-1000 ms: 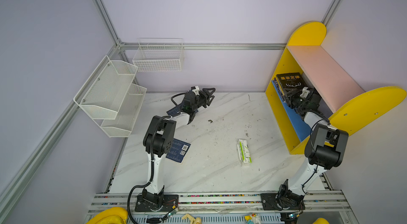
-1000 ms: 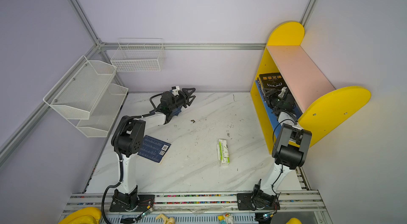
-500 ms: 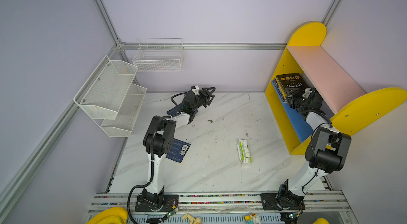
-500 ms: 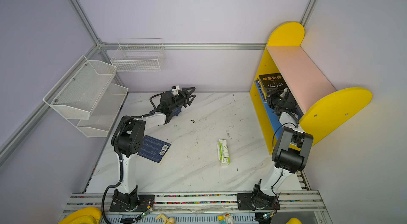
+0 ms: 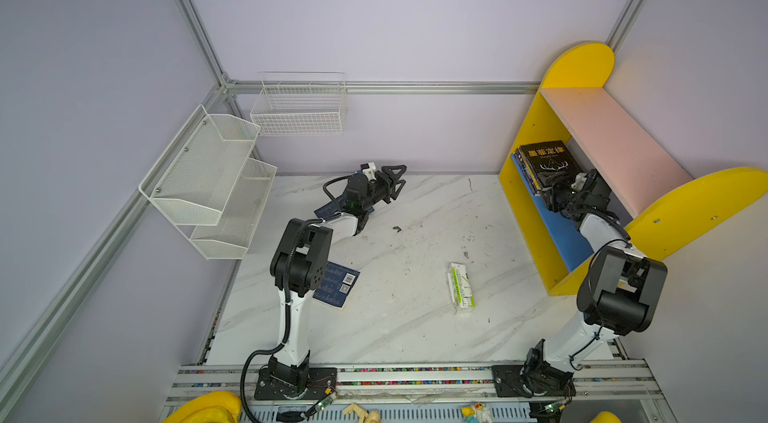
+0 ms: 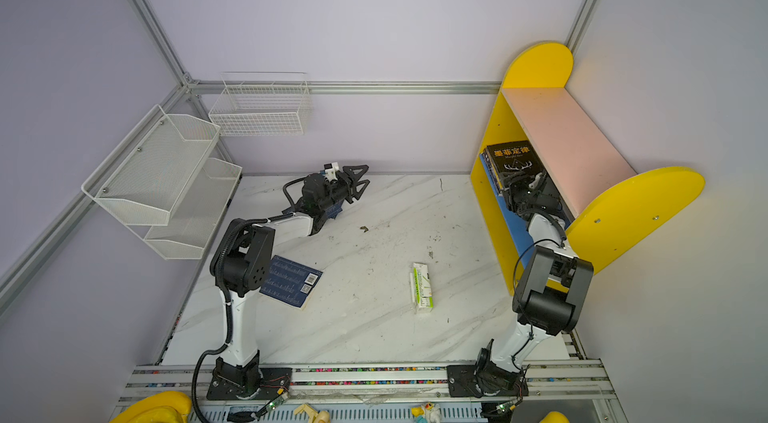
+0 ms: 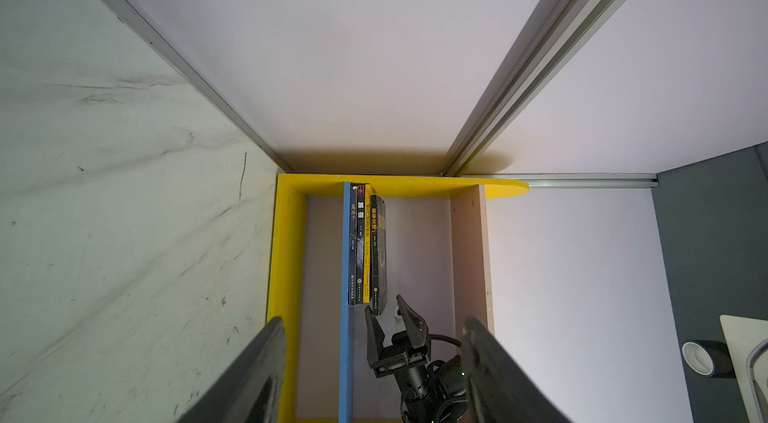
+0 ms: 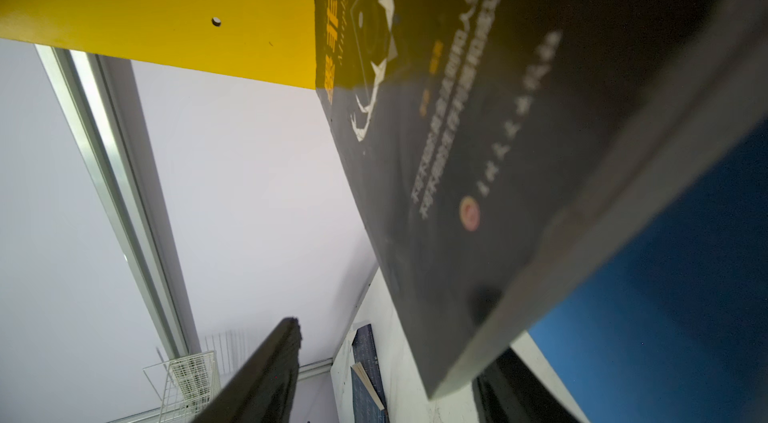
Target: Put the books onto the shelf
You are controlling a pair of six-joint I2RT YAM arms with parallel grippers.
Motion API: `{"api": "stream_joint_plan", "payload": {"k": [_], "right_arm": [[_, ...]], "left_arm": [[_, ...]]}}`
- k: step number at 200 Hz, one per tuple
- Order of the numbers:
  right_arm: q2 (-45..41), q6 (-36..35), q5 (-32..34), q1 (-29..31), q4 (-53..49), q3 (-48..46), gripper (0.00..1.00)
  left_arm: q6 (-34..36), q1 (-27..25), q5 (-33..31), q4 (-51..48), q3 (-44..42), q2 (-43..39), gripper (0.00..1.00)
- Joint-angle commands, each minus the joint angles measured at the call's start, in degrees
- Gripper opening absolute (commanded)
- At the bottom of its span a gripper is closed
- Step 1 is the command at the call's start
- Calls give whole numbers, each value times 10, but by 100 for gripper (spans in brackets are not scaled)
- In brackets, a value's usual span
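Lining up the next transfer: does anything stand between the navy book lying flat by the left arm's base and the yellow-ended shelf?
The small green-and-white carton lies roughly between that navy blue paperback and the yellow-ended wooden shelf; the right gripper sits open in its lower bay.

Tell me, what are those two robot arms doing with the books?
They are putting books on the shelf. The right fingers stand open around the near end of a black book, which tops a small stack on the blue board. The left fingers hang open and empty above the back of the table. A navy book lies beside the left arm and a second navy book under it, not yet shelved.
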Motion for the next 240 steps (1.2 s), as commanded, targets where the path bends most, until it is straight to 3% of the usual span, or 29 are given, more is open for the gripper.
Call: {"api": "stream_joint_plan", "payload": {"k": [1,70,106,158,240], "right_arm": [[-37,-44,27,-28,-46,18,68],[-34,-63,37,-27,-47,8,71],[-77,-55,72,-27,6,-30,61],[-76,-61,68,-28,5,-23,33],[-31,-38,44,-27,59,-17,25]], "left_arm": [[-6,-4,12,37,-14,0,66],[-14,-4,18,45,-17,3,66],[-17,-4,21,47,-14,6,66],[-22,-4,24,49,-8,14,66],[-27,-1,24,53,-11,14,66]]}}
